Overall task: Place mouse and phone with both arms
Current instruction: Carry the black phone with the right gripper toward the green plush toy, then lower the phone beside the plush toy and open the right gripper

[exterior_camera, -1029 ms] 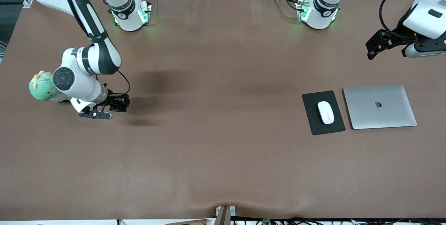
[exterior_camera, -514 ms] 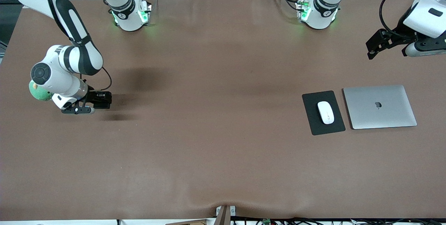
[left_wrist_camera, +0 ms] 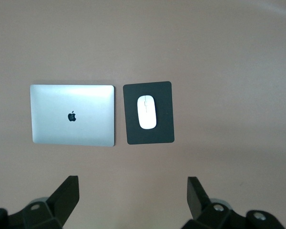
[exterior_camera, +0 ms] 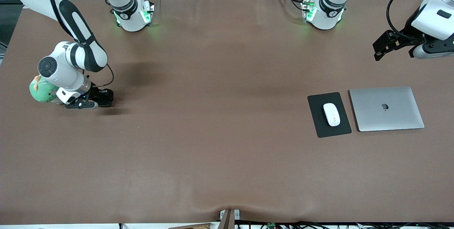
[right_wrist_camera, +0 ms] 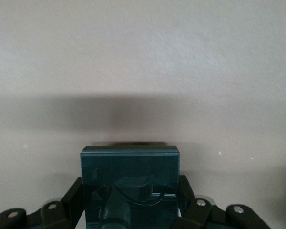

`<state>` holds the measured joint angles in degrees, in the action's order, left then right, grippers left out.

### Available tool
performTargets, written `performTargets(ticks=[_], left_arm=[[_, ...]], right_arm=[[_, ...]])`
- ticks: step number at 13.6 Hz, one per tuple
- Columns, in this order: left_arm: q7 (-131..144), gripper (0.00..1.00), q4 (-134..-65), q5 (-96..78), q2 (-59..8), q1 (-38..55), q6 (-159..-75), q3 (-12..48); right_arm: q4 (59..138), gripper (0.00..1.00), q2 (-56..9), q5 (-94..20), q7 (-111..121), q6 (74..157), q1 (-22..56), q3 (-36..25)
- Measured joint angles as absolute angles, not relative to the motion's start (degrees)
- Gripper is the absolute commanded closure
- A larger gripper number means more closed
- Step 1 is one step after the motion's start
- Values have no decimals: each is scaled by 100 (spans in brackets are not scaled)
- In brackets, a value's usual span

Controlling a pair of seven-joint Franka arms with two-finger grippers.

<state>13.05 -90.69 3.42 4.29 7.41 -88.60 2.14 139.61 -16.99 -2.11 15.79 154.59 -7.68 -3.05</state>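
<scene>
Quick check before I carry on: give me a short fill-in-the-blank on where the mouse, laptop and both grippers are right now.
1. The mouse lies on the black ____.
2. The right gripper, low over the table beside the green plush toy, is shut on the ____.
3. The left gripper waits above the table with its jaws ____.
4. The mouse pad lies beside the closed silver ____.

Missing words: mouse pad; phone; open; laptop
</scene>
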Motion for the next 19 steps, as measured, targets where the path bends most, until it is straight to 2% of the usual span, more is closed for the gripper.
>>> performTargets(ticks=[5, 6, 7, 14, 16, 19], left_arm=[[1303, 0, -9093, 288, 415, 610, -8860, 202], [1303, 0, -9098, 288, 413, 610, -8860, 208], [1303, 0, -9102, 288, 411, 610, -8860, 212], [1304, 0, -9126, 288, 404, 374, -8860, 286], [1303, 0, -9127, 288, 404, 359, -8860, 294], [1304, 0, -9128, 288, 404, 361, -8859, 364]], right_arm=[[14056, 100, -1875, -210, 2035, 15834, -980, -362], [14064, 72, -1873, -210, 2037, 15847, -979, -361], [14064, 1, -1873, -210, 2038, 15848, -979, -361], [13975, 0, -1927, -208, 2088, 15802, -979, -376], [13686, 0, -1879, -208, 2089, 15120, -970, -371], [12618, 0, -1760, -207, 2089, 13185, -948, -365]])
